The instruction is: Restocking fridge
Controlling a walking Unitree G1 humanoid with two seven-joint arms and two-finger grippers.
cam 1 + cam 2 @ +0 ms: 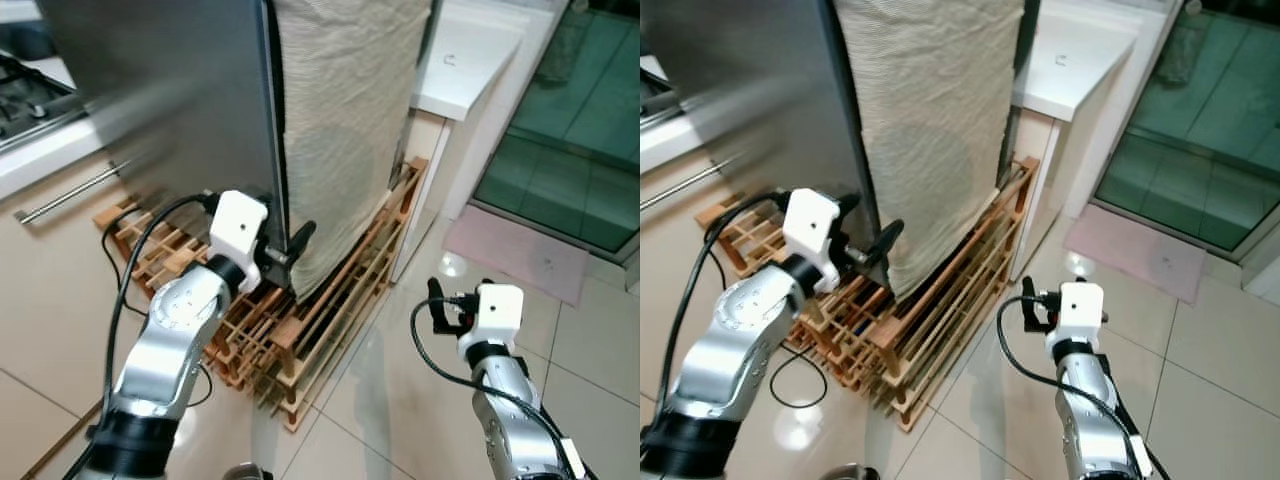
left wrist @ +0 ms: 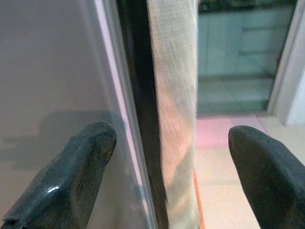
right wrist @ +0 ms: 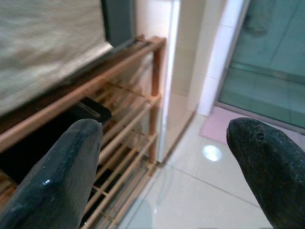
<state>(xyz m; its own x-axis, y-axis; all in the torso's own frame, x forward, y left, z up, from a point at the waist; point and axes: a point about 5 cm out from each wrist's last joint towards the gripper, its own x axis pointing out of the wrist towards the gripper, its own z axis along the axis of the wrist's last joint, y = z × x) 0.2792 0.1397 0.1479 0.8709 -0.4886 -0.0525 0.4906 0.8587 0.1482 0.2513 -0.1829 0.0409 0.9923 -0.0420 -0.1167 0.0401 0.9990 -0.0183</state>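
Left gripper: fingers spread wide — astride the fridge door edge, beside the beige cloth.
Right gripper: fingers wide apart — above floor.

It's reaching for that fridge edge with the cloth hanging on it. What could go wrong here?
The left gripper, jaws open, sits at the fridge door edge beside the hanging cloth; it might pinch the cloth rather than the door. Opening the door could drag the cloth down. The wooden rack and loose cable near its base could trip the robot.
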